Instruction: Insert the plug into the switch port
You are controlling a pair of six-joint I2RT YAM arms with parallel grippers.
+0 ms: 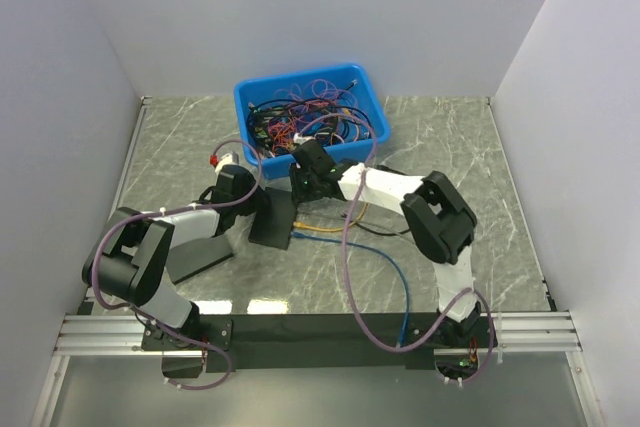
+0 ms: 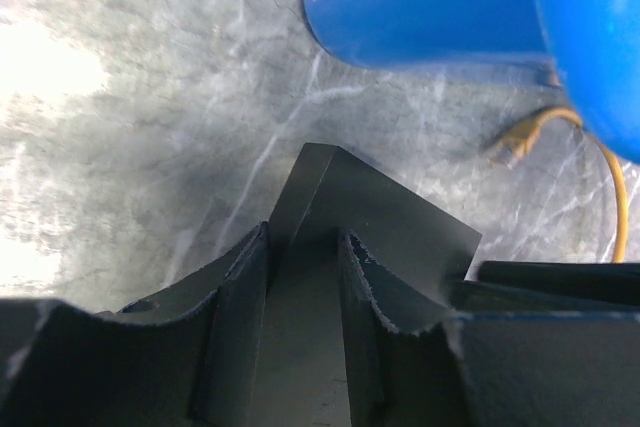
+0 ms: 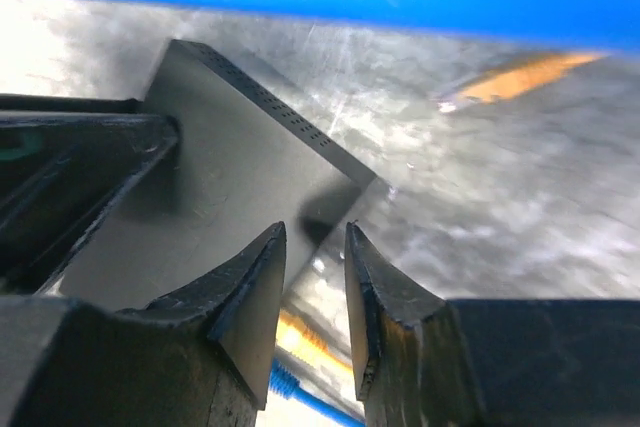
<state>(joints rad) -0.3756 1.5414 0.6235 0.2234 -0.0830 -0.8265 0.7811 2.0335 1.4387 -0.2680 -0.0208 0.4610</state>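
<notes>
Two grippers at the black switch [image 1: 272, 227], plug lying loose

One, the left gripper [image 2: 303, 237], is clamped on an edge of the switch, which sits on the grey marbled table [image 1: 460, 147] in front of the blue bin [image 2: 420, 7]. The right gripper [image 3: 314, 237] hovers just beside the switch's perforated side, jaws a narrow slit apart with nothing between them. The orange plug [image 2: 510, 144] lies on the table near the bin, on its yellow cable [image 2: 618, 197]. Any marking on the switch is too blurred to read.
</notes>
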